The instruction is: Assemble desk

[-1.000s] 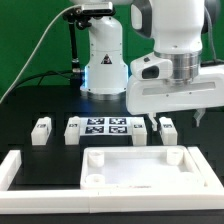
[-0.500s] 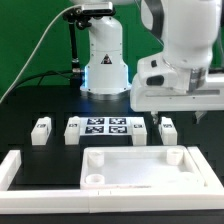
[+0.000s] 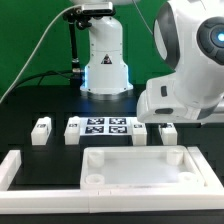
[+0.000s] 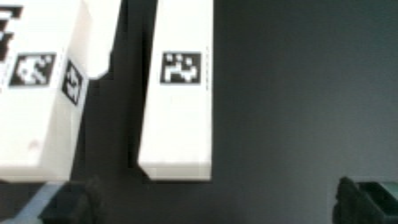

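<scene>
Now | claw (image 4: 210, 204) spread wide, holding nothing | tagged leg (image 4: 178, 100) close by | desk top (image 3: 135, 168) lying flat

The exterior view is bright and evenly lit; the white desk top (image 3: 135, 170) is almost overexposed against the black table (image 3: 20, 115). The wrist view is dimmer and soft, with the leg (image 4: 178, 110) edges slightly blurred.

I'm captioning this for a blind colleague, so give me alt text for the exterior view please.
A white robot arm hangs at the exterior view's right, its wrist low over a small tagged leg. In front lies the white tray-like desk top; behind it sit the marker board and another leg.
</scene>
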Controlling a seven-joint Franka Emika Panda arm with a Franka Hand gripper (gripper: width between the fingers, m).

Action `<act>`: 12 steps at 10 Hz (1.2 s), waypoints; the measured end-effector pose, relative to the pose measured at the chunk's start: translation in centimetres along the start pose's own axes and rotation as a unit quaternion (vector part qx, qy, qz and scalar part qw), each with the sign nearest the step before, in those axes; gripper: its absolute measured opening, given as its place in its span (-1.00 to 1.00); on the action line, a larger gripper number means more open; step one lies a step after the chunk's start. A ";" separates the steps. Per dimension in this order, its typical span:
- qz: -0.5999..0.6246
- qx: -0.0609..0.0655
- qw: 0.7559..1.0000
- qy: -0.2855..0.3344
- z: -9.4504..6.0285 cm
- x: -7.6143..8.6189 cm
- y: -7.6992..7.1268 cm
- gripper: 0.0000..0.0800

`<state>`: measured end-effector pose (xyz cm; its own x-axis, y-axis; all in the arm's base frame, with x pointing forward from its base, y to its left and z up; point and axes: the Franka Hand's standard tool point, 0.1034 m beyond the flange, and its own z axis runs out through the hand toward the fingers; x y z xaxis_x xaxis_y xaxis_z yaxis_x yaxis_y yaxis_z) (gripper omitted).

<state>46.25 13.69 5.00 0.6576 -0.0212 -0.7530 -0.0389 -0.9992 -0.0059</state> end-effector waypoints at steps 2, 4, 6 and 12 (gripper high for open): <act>-0.005 -0.003 0.998 -0.058 1.0 0.2 0.6 0.62; -0.010 -0.005 0.998 -0.055 0.9 0.1 0.3 0.62; -0.012 -0.005 0.998 -0.056 1.1 0.2 0.3 0.62; -0.019 -0.010 0.998 -0.053 5.1 0.6 0.5 0.60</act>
<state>42.82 13.31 1.19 0.5758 0.0192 -0.8174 0.0005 -0.9997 -0.0231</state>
